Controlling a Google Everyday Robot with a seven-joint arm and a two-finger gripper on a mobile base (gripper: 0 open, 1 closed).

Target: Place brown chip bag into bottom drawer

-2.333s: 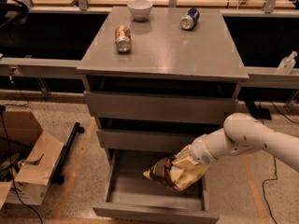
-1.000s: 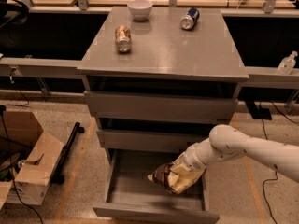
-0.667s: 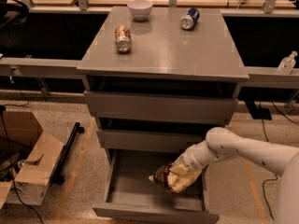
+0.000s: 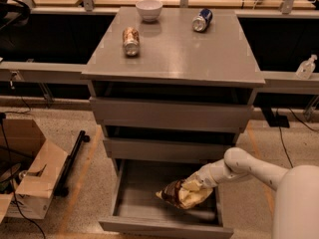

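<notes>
A brown chip bag [image 4: 183, 195], dark brown at one end and cream-yellow at the other, sits inside the open bottom drawer [image 4: 130, 203] of a grey cabinet [image 4: 172, 59], toward the drawer's right side. Whether the bag's underside touches the drawer floor cannot be told.

The gripper [image 4: 200, 180] is closed on the bag's cream-yellow upper end, at the tip of a white arm reaching in from the cabinet's right. The bag extends from the gripper down and to the left, its long axis slanting, so the dark brown end is the lowest point and the farthest from the gripper. Since the bag already lies within the drawer's walls, the coming move seems to be a short lowering and a release.

The two drawers above are closed. On the cabinet's top lie a brownish can [image 4: 131, 40] on its side at the left, a blue can [image 4: 202, 20] on its side at the back right, and a white bowl [image 4: 149, 9] at the back. An open cardboard box [image 4: 30, 183] stands on the floor, well left of the cabinet.
</notes>
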